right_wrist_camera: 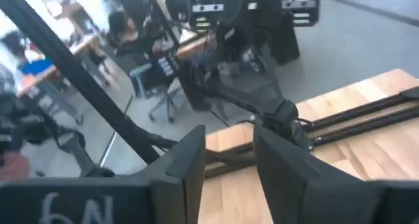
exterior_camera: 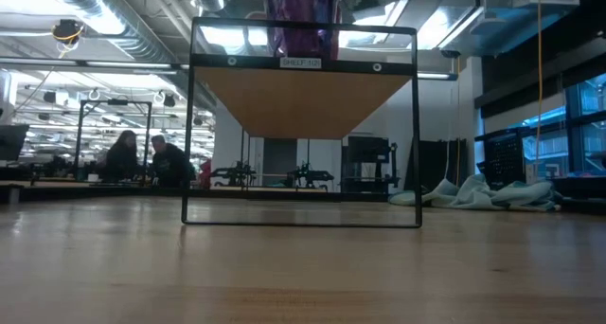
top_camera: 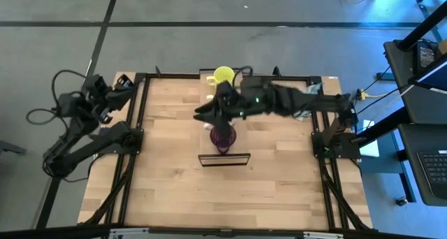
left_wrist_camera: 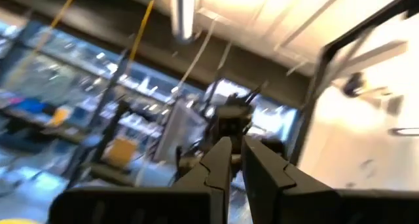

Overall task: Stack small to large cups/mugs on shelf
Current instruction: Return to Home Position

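— Where do the mugs stand?

— The purple mug [top_camera: 223, 137] is up on the shelf [exterior_camera: 303, 97], near the end with the dark frame [exterior_camera: 246, 63]. The yellow mug [top_camera: 224, 75] is far back, in line with it. I can't tell from here whether it sits on the board or on the tabletop [top_camera: 167, 190]. The other mugs I can't see, because the right arm [top_camera: 293, 103] lies across that stretch.

— And the pincers?

— The right pincer [right_wrist_camera: 229, 145] hangs above the shelf, between the two mugs and a little to the left of them. Its fingers are apart and hold nothing. The left pincer [left_wrist_camera: 237, 155] is off at the left edge on its folded arm, pointing up into the room. Its fingers are close together, with only a sliver between them, and they hold nothing either.

— So it only has to go home. What could go wrong?

— The way out, I'd say. The right arm reaches over the shelf, with the purple mug just beside it on the near side and the yellow one on the far side. If it swings round before it lifts, a finger or the wrist could clip the purple mug. That mug stands near the end of a raised board, so a nudge could send it over the edge.

— And the shelf?

— It looks light and rests on a thin frame. A knock from the arm could shift or tip it, and everything on it would go too. Up first, then back, would be the safe order.

— Anyone close?

— Some people [exterior_camera: 142, 158] sit well behind the tabletop, out of reach.
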